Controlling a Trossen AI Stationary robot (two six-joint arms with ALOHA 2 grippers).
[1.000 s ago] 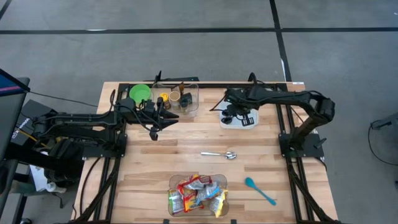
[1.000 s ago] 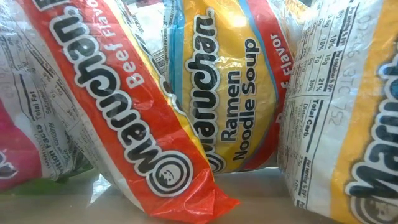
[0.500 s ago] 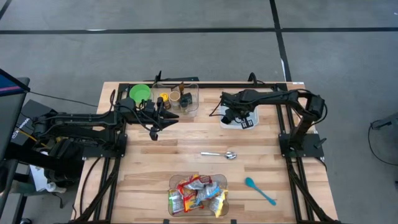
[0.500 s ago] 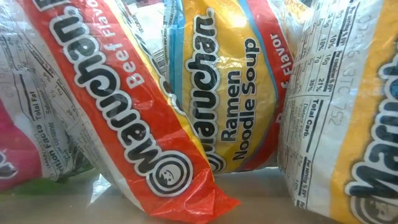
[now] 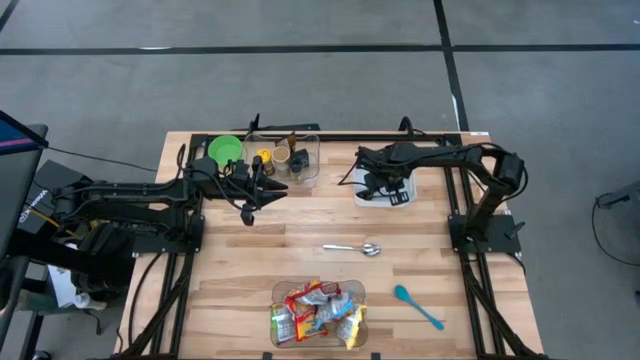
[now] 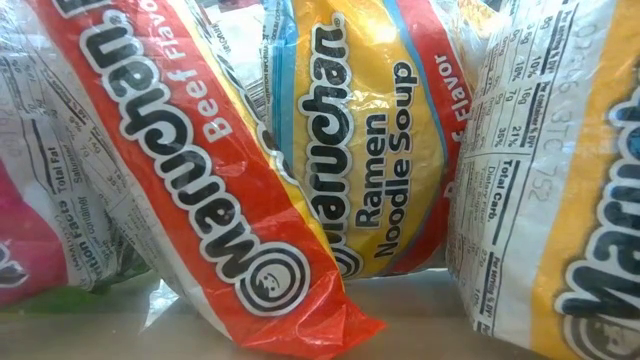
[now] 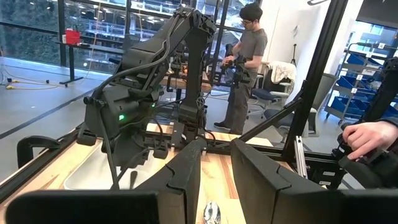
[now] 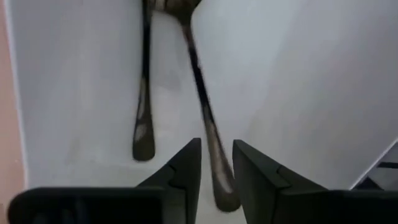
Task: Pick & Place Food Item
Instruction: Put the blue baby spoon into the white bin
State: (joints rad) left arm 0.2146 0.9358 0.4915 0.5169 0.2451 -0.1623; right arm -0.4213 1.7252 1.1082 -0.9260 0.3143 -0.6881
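Ramen packets (image 5: 315, 315) lie in a clear container (image 5: 279, 291) at the table's near edge and fill the low view (image 6: 200, 170); no gripper is near them. My right gripper (image 8: 217, 144) points down into a white tray (image 5: 402, 200) at the far right. It is open a little, and a dark utensil handle (image 8: 208, 124) lying in the tray shows in the gap. A second utensil (image 8: 144, 106) lies beside it. My left gripper (image 5: 270, 193) waits level at the far left, slightly open (image 7: 217, 146) and holding nothing. My right gripper comes from above with a finger on either side of the utensil handle's free end (image 8: 222, 186), the fingers across the handle. I cannot tell whether either finger touches it. The utensil lies flat on the tray's floor.
A clear bin (image 5: 285, 158) of small items and a green bowl (image 5: 225, 150) stand at the far edge. A silver spoon (image 5: 355, 249) lies mid-table, a teal spoon (image 5: 417, 306) near right. A person (image 7: 245, 68) stands in the room beyond the table.
My right gripper has sunk toward the white tray and its arm has folded lower over it. The ramen packets have not moved.
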